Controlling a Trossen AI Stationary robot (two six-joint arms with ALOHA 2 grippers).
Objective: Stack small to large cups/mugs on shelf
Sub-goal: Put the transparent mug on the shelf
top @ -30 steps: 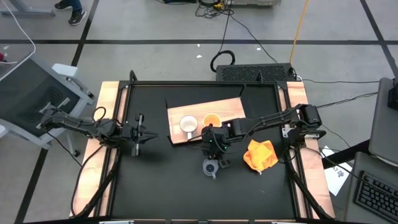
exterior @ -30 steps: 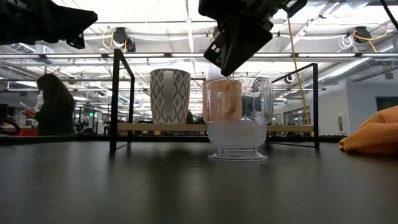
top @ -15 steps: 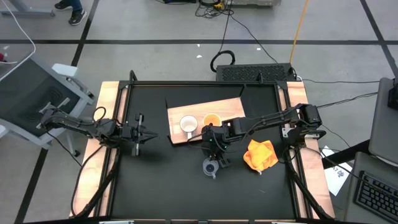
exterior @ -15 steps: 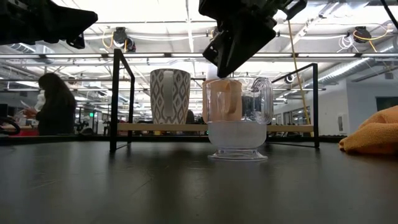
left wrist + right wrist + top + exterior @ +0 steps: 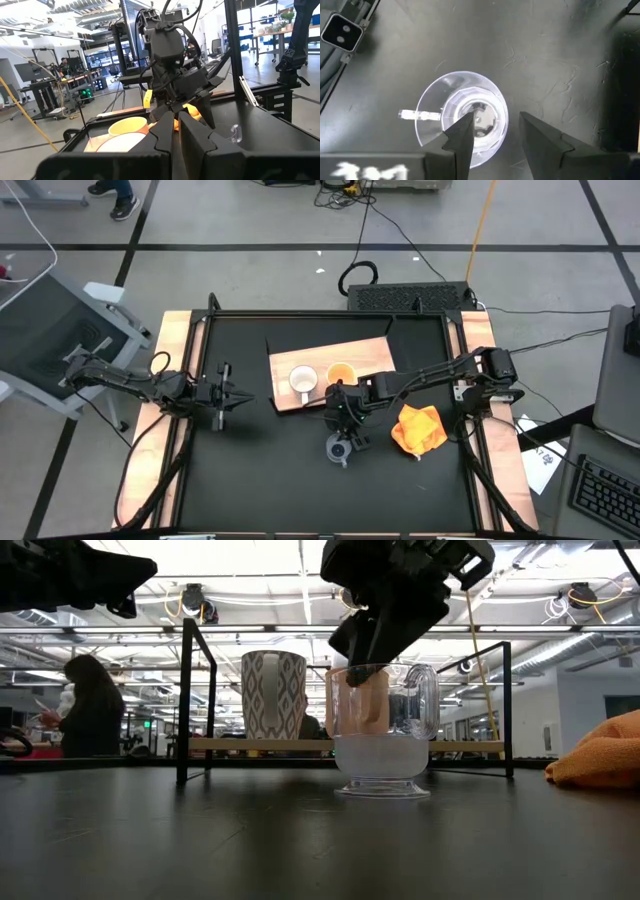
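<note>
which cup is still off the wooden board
The clear glass cup. It stands on the black tabletop under the open right gripper, while the white mug and the yellow-orange mug sit on the board.

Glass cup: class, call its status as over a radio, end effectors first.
Right end effector open, fingers straddling the glass cup rim. Left end effector shut, parked left. Glass cup upright on black tabletop, off the shelf. Nothing in the way.

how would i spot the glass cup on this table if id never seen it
Start at the wooden board on the black table, which carries a white mug and a yellow mug. Just off the board's near edge, directly under the right claw, stands the glass cup. It is the only see-through cup, and the only one not on the board.
</note>
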